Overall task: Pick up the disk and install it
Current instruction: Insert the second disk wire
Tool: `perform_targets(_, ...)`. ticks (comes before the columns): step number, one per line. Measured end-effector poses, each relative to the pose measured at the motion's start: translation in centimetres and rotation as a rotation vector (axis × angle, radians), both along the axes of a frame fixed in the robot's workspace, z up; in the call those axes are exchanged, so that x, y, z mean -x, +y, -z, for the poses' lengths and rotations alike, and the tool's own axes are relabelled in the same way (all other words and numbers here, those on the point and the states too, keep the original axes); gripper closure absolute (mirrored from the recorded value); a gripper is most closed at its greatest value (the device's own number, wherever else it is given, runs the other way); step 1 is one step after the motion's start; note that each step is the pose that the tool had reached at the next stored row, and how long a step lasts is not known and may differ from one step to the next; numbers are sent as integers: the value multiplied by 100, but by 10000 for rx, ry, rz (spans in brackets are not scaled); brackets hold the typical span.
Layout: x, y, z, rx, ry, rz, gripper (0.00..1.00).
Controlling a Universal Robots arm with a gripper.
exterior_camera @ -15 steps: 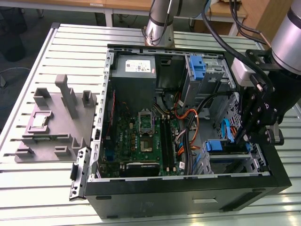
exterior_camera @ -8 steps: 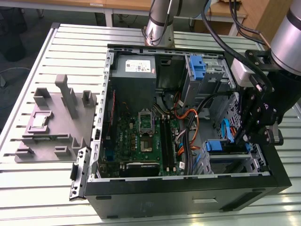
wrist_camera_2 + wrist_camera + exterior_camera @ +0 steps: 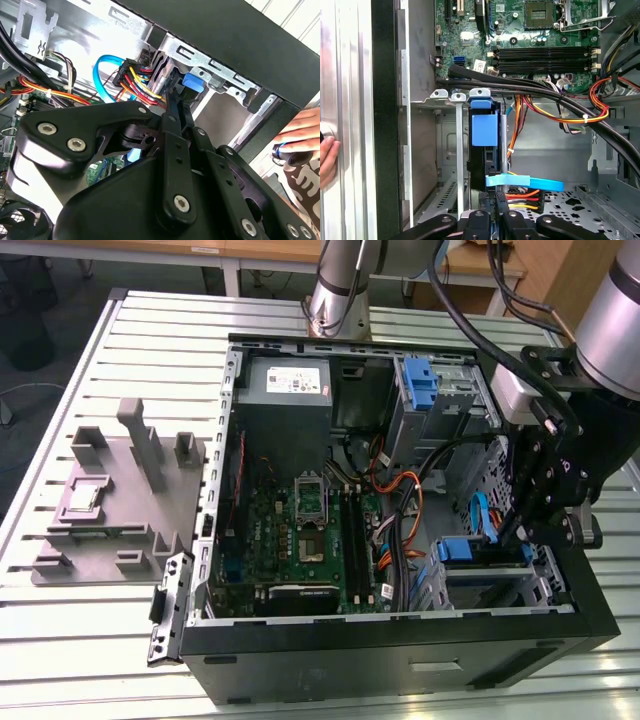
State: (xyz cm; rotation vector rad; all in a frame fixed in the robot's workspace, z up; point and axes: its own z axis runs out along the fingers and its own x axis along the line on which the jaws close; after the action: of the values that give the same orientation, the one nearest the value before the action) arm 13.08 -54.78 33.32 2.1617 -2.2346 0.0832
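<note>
While the print on the white sticker of the grey power-supply box [image 3: 287, 390] is too small to read, the box itself sits clearly in the far corner of the open computer case [image 3: 400, 645]. In the first wrist view the disk [image 3: 483, 131] stands on its edge in the metal drive cage [image 3: 445, 95], its blue rail facing the camera, with free slots beside it. A flat blue cable [image 3: 522, 181] and a bundle of orange, red and yellow wires pass just under it, so there is little room. The gripper [image 3: 176, 100] reaches into this cage and is close against the disk; whether its jaws are clenched on it, I cannot tell. The case lies on a slatted metal table [image 3: 150, 330], near a grey plastic fixture [image 3: 110, 500]. A person's hand [image 3: 300, 135] rests beside the case's outer wall.
</note>
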Motion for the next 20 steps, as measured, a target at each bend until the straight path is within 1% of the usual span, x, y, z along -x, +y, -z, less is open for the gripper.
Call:
perform_targets(5,-3,-1,-22,9,-1,0,84)
perform_targets(20,-4,2,-11,11,0,-110,84)
